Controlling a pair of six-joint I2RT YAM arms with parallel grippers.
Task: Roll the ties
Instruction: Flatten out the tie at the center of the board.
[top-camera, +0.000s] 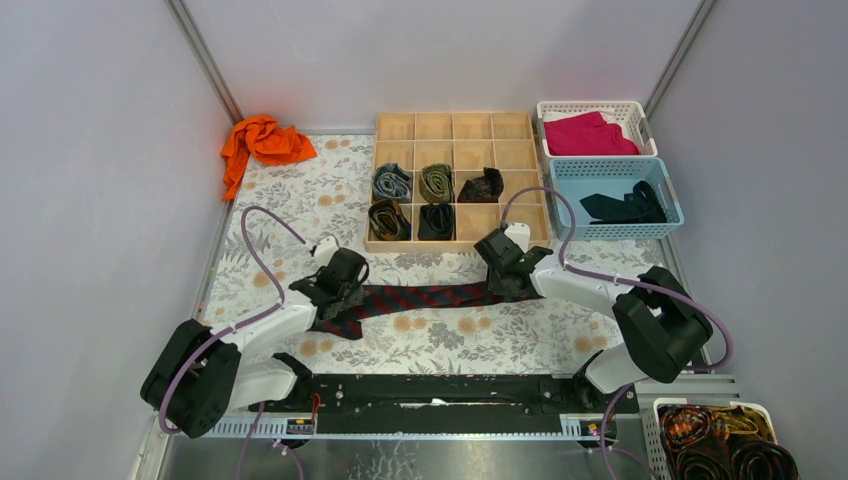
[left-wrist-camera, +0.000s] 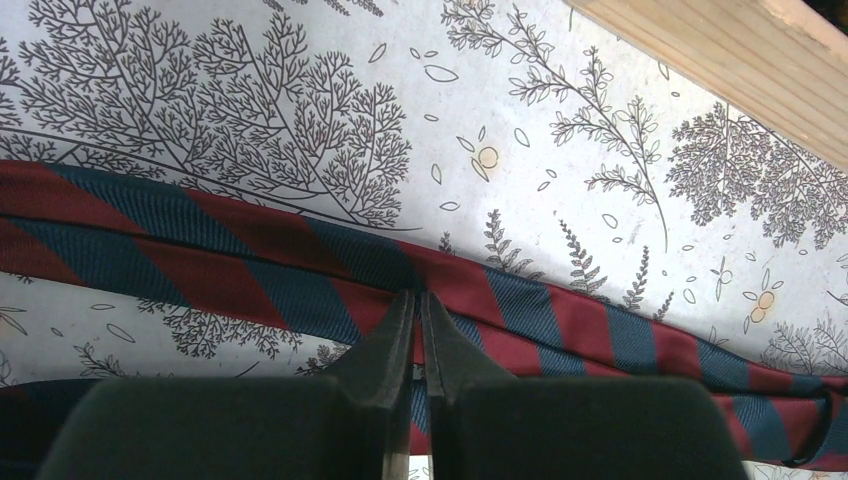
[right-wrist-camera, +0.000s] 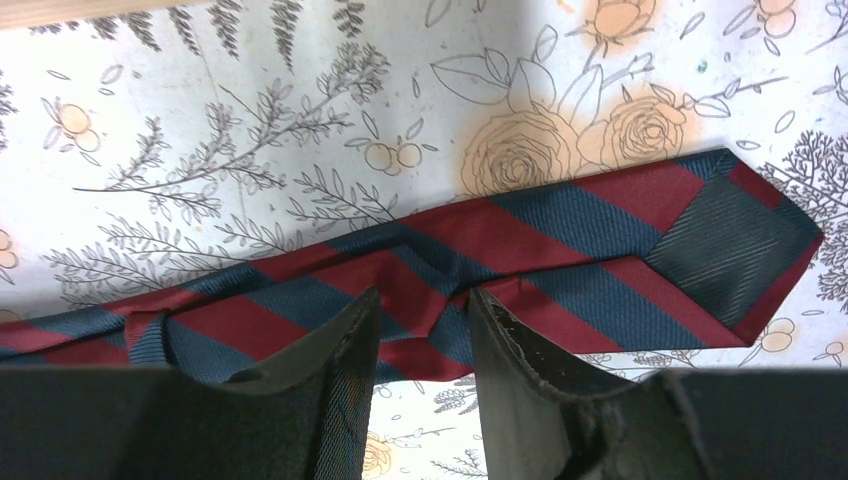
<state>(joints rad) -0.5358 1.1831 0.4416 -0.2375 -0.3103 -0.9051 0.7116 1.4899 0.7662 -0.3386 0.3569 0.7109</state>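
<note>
A navy tie with red diagonal stripes (top-camera: 430, 297) lies stretched sideways on the floral mat between my two grippers. My left gripper (top-camera: 345, 285) is over its left part. In the left wrist view the jaws (left-wrist-camera: 419, 297) are pinched together on a fold of the tie (left-wrist-camera: 250, 265). My right gripper (top-camera: 503, 272) is at its right part. In the right wrist view it (right-wrist-camera: 422, 300) stands open, fingertips either side of a crease in the tie (right-wrist-camera: 560, 240), whose pointed wide end lies flat to the right. Rolled ties sit in the wooden organizer (top-camera: 455, 117): grey-blue (top-camera: 392, 182), olive (top-camera: 436, 182), brown (top-camera: 388, 220).
The organizer stands just behind both grippers. A white basket with a magenta cloth (top-camera: 590, 133) and a blue basket with a black tie (top-camera: 627, 207) are at the back right. An orange cloth (top-camera: 262, 142) lies back left. Another basket (top-camera: 720, 440) sits near right.
</note>
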